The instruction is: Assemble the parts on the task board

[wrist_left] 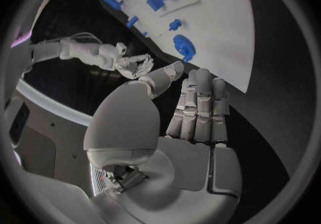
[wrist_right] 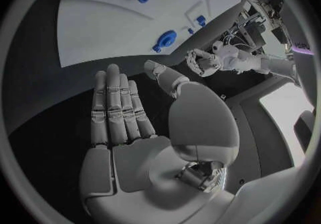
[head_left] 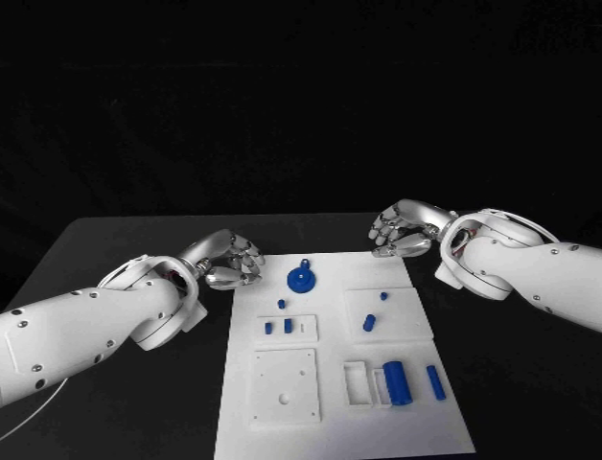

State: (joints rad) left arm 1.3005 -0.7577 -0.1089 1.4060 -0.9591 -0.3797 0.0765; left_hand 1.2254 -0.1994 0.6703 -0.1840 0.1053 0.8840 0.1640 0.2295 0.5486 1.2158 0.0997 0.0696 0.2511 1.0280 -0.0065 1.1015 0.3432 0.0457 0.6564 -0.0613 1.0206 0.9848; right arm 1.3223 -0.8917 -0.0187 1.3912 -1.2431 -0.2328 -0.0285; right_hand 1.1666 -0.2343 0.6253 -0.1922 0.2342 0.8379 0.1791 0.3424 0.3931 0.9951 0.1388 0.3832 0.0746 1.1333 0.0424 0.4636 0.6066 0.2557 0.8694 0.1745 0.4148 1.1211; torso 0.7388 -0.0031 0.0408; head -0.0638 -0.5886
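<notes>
On the task board (head_left: 332, 422), the near right holds a blue cylinder (head_left: 397, 382) and a slimmer peg (head_left: 435, 381) (both lying flat); a round blue part (head_left: 303, 280) sits at the far edge. Beyond, the left hand (head_left: 226, 261) and right hand (head_left: 402, 233) flank that edge, fingers extended, grasping nothing.

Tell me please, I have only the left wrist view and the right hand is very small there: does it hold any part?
Observer: No. The right wrist view shows the right hand with a bare palm and straight fingers, nothing in it.
Operator: Where is it against the board?
Observer: In the head view it is by the far right corner of the task board.
Operator: What lies at the board's near end? It is cut off for me.
Observer: A large blue cylinder lies there on the right, with a slimmer blue pin beside it.
</notes>
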